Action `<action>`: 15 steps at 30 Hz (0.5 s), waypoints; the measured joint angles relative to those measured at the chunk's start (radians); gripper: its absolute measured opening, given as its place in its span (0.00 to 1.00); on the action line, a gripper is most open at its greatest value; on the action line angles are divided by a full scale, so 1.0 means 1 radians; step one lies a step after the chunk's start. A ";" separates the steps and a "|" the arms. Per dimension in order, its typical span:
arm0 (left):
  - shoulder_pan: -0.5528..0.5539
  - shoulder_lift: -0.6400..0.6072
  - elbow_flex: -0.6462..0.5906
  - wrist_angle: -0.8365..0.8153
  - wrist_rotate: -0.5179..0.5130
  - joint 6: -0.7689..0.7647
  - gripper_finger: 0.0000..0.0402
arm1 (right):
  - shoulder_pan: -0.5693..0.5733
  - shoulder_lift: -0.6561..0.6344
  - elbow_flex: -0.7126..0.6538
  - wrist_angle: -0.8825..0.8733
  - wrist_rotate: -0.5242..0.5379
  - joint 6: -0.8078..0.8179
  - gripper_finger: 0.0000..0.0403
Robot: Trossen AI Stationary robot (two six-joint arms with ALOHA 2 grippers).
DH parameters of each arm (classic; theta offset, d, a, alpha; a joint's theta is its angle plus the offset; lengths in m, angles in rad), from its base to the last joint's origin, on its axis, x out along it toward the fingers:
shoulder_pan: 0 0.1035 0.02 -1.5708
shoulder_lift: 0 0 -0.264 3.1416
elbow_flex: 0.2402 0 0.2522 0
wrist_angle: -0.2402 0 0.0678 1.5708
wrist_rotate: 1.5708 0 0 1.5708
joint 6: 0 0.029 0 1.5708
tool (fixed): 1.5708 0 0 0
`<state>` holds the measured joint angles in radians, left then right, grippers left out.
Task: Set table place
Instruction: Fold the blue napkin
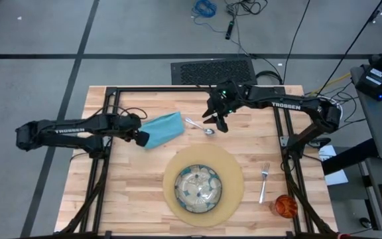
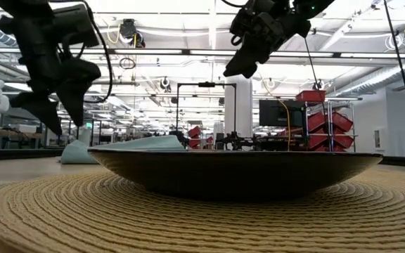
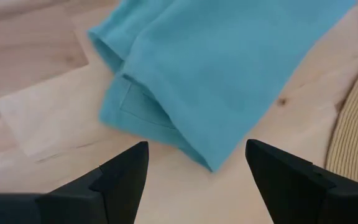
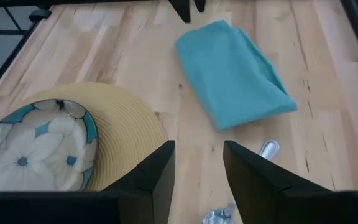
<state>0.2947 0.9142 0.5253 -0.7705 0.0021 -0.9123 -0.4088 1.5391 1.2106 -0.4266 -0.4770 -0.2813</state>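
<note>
spoon (image 4: 263,151): in the right wrist view, mostly hidden behind that arm's own fingers (image 4: 148,177)
napkin (image 3: 216,68): left wrist view, cut off at the frame's top edge
placemat (image 2: 202,211): low view, cut off at the bottom edge
cup (image 1: 286,206): too small to make out detail

My table (image 1: 131,192) is pale wood planks framed in black. On it I see a tan woven placemat (image 1: 233,192), a plate (image 1: 199,187) with cream flowers on teal, a solid teal napkin (image 1: 162,129), a silver spoon (image 1: 201,127) and fork (image 1: 264,181), and an orange translucent cup (image 1: 285,206). My arms are dark.
</note>
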 joint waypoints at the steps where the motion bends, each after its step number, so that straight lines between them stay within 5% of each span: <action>1: 0.010 0.006 -0.013 0.020 0.010 0.000 0.64 | 0.004 0.000 0.000 0.001 0.000 0.001 0.32; 9: 0.090 0.099 -0.090 0.247 0.098 0.002 0.63 | 0.033 0.000 0.000 0.000 0.002 0.003 0.32; 15: 0.109 0.176 -0.093 0.348 0.118 0.054 0.46 | 0.043 0.001 0.000 -0.003 0.005 0.003 0.32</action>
<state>0.4040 1.0901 0.4324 -0.4222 0.1203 -0.8581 -0.3657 1.5398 1.2108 -0.4297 -0.4719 -0.2781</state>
